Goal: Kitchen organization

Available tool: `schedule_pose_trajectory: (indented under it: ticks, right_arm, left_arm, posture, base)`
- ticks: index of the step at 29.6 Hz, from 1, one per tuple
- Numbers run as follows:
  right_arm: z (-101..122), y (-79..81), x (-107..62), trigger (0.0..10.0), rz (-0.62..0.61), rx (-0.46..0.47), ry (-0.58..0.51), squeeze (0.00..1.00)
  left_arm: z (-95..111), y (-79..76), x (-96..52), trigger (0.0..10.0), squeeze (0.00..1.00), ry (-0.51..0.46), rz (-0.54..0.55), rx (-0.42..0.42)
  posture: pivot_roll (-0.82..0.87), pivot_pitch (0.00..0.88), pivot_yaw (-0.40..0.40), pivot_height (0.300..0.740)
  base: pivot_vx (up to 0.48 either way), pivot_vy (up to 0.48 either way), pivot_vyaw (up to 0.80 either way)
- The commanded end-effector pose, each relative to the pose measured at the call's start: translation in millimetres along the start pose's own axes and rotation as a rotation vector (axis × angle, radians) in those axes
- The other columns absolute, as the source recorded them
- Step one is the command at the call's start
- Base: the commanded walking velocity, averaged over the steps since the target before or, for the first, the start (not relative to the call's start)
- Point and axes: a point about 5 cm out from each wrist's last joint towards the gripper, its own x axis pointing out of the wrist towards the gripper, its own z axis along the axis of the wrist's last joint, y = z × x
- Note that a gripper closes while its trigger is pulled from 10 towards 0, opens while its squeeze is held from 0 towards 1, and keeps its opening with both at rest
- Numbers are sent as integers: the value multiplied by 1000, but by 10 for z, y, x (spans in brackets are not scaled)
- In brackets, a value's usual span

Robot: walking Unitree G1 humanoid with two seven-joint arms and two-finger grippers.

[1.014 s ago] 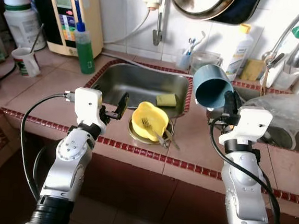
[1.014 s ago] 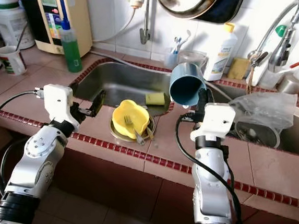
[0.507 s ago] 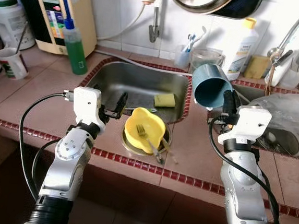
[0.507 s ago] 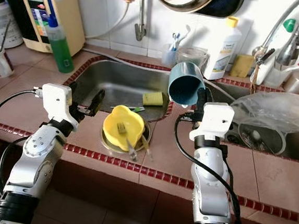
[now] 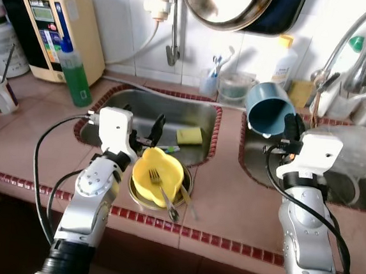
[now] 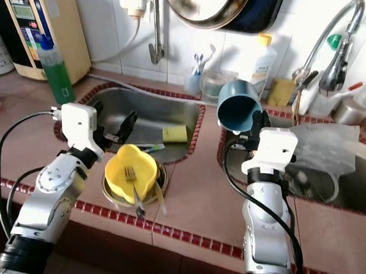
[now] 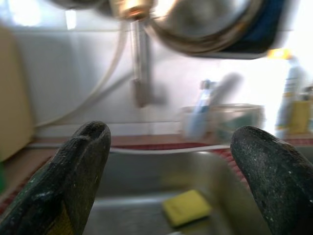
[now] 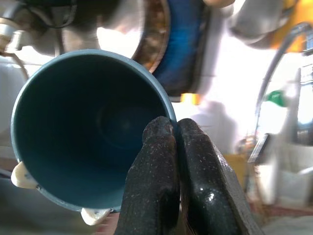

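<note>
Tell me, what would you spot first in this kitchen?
Probably the blue cup, pinched by its rim in the right gripper and held tipped above the counter between the two sinks. Next the yellow bowl with a fork in it, on the counter edge before the left sink, with the open left gripper just behind it.

Both eye views look down on the stainless steel sink; wrist views look closely along their fingers.

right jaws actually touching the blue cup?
Touching. In the right wrist view the right gripper is shut on the rim of the blue cup, its wall pinched between the two fingers. The left eye view shows the cup held up, tilted.
</note>
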Motion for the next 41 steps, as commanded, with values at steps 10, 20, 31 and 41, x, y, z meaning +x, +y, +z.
schedule_pose_trajectory:
  ticks: [10, 20, 31, 41]
  right_arm:
    - [38, 25, 19, 10000, 25, 6, -15, 0]
    - [-56, 59, 18, 10000, 83, 15, 45, 0]
    - [-243, -68, 61, 10000, 149, -17, 148, 0]
    - [-293, -79, 154, 10000, 196, 6, 176, 0]
  left_arm:
    - [15, -4, -5, 10000, 0, -1, 2, -1]
    - [61, -117, -29, 10000, 0, -27, -80, 21]
    - [144, -264, -113, 10000, 0, -41, -218, 74]
    - [129, -519, -367, 10000, 0, -5, -348, 64]
  posture:
    - [-76, 25, 26, 740]
    - [-77, 17, 24, 740]
    - [-72, 47, 15, 740]
    - [-61, 122, 9, 740]
  base:
    - [322, 0, 0]
    - [55, 0, 0]
    - [0, 0, 0]
    - [0, 0, 0]
